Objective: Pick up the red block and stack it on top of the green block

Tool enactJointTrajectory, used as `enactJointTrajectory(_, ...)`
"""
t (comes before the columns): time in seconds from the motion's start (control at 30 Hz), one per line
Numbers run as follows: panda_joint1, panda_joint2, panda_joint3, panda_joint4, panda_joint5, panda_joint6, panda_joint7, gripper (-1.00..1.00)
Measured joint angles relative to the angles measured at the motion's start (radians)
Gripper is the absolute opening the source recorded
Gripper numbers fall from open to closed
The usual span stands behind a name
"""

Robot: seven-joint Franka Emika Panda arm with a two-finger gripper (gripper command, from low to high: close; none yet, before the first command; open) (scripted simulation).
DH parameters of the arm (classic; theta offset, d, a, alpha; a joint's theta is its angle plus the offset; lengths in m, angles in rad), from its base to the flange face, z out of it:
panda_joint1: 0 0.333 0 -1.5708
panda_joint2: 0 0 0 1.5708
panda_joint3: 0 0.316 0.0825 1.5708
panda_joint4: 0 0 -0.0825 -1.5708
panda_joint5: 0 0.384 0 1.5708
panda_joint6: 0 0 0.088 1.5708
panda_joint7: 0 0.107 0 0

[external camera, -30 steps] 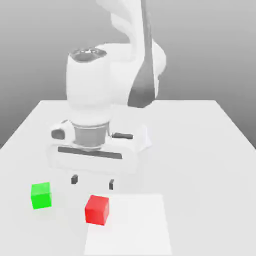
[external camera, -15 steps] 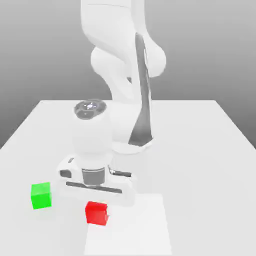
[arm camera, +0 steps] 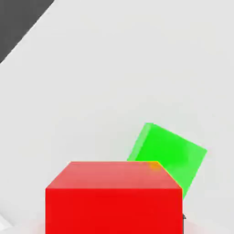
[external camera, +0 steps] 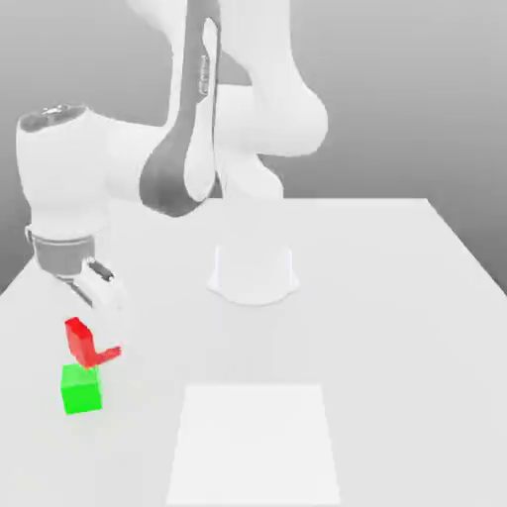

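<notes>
The gripper [external camera: 95,342] grips the red block [external camera: 82,343] above the green block [external camera: 81,389], whose edges lie askew to it in the hand view; a turn and lowering would seem next.

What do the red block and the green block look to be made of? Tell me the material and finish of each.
Red block: perhaps painted wood or plastic, matte; its faces are flat, evenly colored and free of grain.

Green block: probably the same sort of stuff, matte too, with plain faces and straight edges; the look alone doesn't settle wood or plastic.
</notes>
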Motion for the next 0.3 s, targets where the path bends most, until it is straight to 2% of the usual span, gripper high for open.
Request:
enactJointTrajectory(0.17, -0.014, 0.155, 0.027, 0.008, 0.082, 0.144, -0.036, -1.0)
enactJointTrajectory(0.2, -0.021, 0.183, 0.036, 0.01, 0.097, 0.17, -0.046, 1.0)
enactJointTrajectory(0.3, -0.021, 0.183, 0.036, 0.01, 0.097, 0.17, -0.046, 1.0)
